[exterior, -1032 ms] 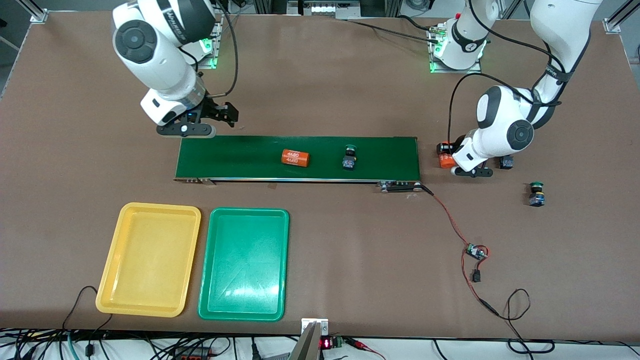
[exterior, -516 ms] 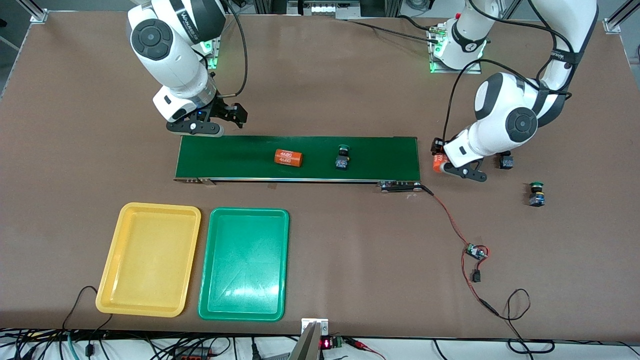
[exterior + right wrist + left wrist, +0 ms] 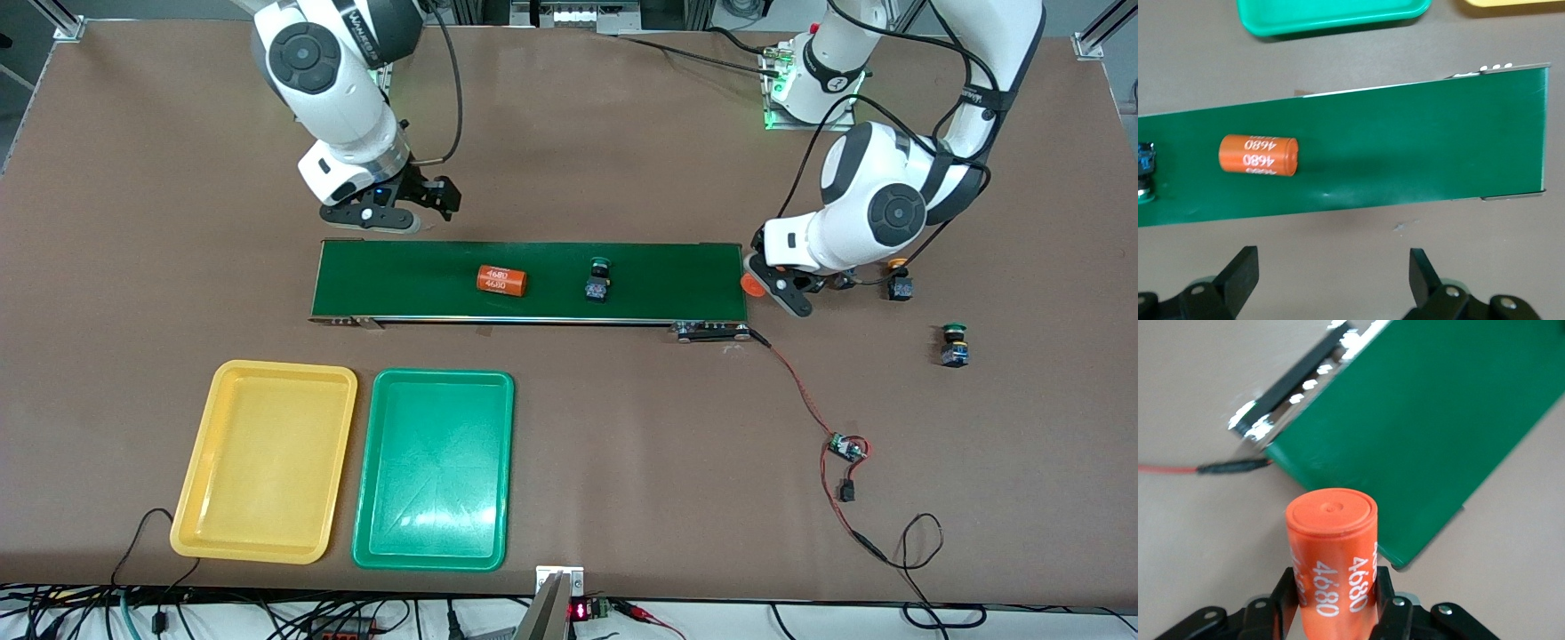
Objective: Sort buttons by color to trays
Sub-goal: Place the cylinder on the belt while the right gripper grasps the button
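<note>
A green-capped button point(image 3: 597, 280) rides on the dark-green belt point(image 3: 676, 280); it also shows at the edge of the right wrist view point(image 3: 1145, 170). Off the belt's left-arm end stand a yellow-orange-capped button point(image 3: 900, 283) and, nearer the camera, another green-capped button point(image 3: 954, 345). The yellow tray point(image 3: 267, 453) and green tray point(image 3: 436, 462) lie side by side near the camera, both bare. My left gripper point(image 3: 763, 286) point(image 3: 1335, 587) is shut on an orange cylinder point(image 3: 1331, 547) with white print, at the belt's end. My right gripper point(image 3: 372, 220) point(image 3: 1335, 267) hangs open over bare table beside the belt.
A second orange printed cylinder point(image 3: 501, 280) point(image 3: 1258, 155) lies on its side on the belt. A red wire point(image 3: 800, 391) runs from the belt's end to a small circuit board point(image 3: 845, 447). Cables trail along the table's near edge.
The left gripper carried its orange cylinder up to the belt's end. The right arm shifted toward the left arm's end. The cylinder and green button on the belt drifted toward the right arm's end.
</note>
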